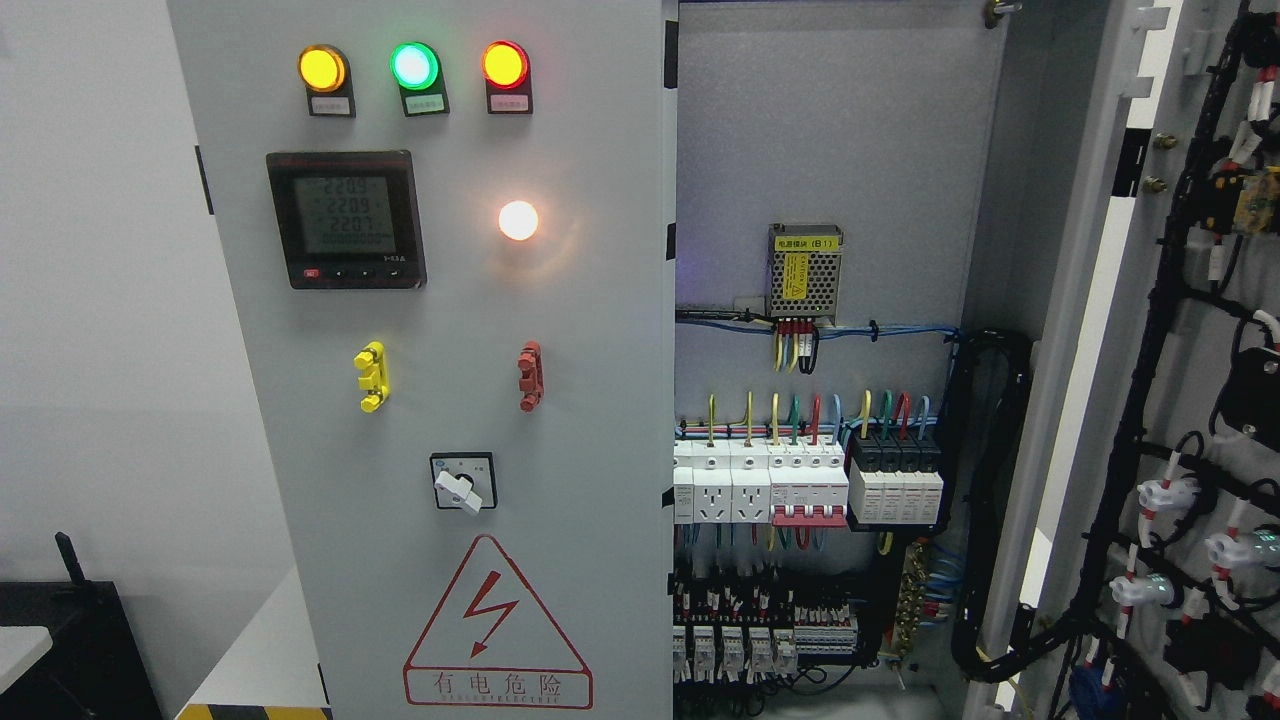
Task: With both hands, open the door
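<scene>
A grey electrical cabinet fills the head view. Its left door point(600, 420) is shut and carries three lit lamps, yellow point(322, 68), green point(414, 65) and red point(505, 64), a digital meter point(346, 220), a white lit lamp point(518, 220), a rotary switch point(461, 484) and a red hazard triangle point(497, 625). The right door point(1180, 400) stands swung open at the right, its inner side showing black cable bundles. The open bay point(830, 150) shows a power supply point(805, 270) and rows of breakers point(810, 480). Neither hand is in view.
A white wall point(90, 300) lies left of the cabinet. A black box with an antenna point(70, 620) stands at the lower left. A yellow-black floor stripe point(250, 712) runs by the cabinet's foot.
</scene>
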### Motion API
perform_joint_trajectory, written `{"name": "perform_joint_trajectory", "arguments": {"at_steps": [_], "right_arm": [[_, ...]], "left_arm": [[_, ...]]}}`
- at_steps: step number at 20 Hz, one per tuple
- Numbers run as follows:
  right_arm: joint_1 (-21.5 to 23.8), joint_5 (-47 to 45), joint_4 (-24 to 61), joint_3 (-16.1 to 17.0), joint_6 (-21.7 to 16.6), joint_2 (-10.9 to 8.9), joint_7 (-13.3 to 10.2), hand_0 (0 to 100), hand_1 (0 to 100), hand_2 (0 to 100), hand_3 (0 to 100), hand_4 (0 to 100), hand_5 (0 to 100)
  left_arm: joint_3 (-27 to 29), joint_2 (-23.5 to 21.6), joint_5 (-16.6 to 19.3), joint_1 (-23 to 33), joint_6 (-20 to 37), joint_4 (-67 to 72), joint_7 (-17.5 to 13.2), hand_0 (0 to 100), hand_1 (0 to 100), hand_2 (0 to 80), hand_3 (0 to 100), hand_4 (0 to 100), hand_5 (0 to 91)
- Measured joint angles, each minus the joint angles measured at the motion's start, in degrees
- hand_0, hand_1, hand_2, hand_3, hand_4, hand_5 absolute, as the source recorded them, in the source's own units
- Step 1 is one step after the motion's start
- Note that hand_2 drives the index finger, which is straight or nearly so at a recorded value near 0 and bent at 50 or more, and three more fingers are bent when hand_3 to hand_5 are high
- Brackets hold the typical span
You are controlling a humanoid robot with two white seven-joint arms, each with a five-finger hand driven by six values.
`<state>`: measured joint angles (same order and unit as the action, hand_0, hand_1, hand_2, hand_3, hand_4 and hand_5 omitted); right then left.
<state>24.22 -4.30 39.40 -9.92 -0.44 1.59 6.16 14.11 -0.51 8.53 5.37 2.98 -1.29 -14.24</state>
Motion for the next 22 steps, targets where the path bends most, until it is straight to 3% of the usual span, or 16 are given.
{"name": "perform_joint_trajectory", "arguments": {"at_steps": [8,22], "right_arm": [[8.17,0.09,13.36,-0.24,-10.00,-2.28,-0.12,11,0,0,0,0,0],[20.51,-0.10,37.11,-1.09,-13.82,-6.66,-0.12,11,0,0,0,0,0]], "left_arm": [[-0.01,0.26,-0.17,-0.01,0.25,-0.52,-0.66,0,0,0.0,0,3,0.0],[-0.04,0.43,-0.19,-0.05,0.26,-0.87,-0.67,0,0,0.0,0,3,0.0]]}}
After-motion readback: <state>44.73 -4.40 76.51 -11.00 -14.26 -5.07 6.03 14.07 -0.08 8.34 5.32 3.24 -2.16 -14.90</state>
